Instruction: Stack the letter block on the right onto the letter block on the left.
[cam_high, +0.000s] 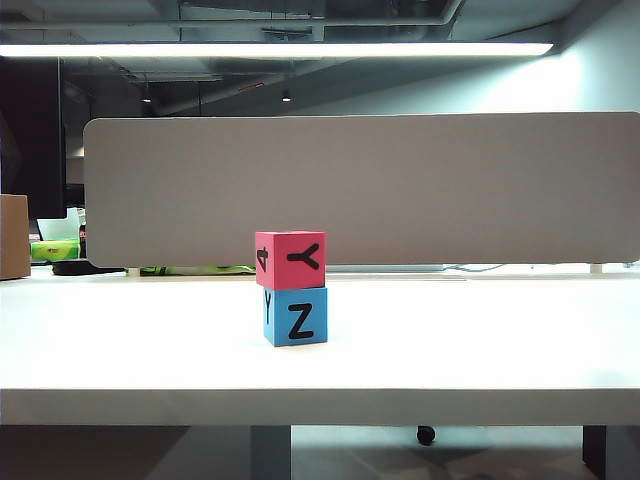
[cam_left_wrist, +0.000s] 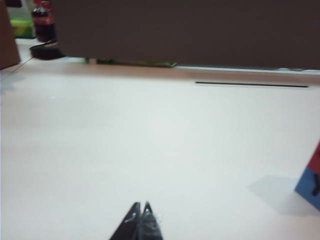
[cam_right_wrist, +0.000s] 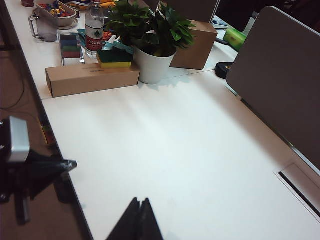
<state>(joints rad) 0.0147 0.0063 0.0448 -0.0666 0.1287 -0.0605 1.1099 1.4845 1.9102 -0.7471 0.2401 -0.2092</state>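
Note:
In the exterior view a red block with a black Y (cam_high: 291, 259) rests squarely on top of a blue block with a black Z (cam_high: 296, 316), mid-table; neither arm shows there. The left wrist view catches only a corner of the blue block (cam_left_wrist: 311, 187) with a sliver of the red block (cam_left_wrist: 316, 158) above it. My left gripper (cam_left_wrist: 141, 205) is shut and empty, held back at the table's front edge, well apart from the stack. My right gripper (cam_right_wrist: 139, 201) is shut with nothing in it, over the table near its front edge; no block shows in its view.
A grey partition panel (cam_high: 360, 190) runs along the back of the table. The right wrist view shows a potted plant (cam_right_wrist: 150, 35), two cardboard boxes (cam_right_wrist: 92, 79), a water bottle (cam_right_wrist: 93, 25) and a cable slot (cam_right_wrist: 300, 190). A cola bottle (cam_left_wrist: 44, 22) stands at the far corner.

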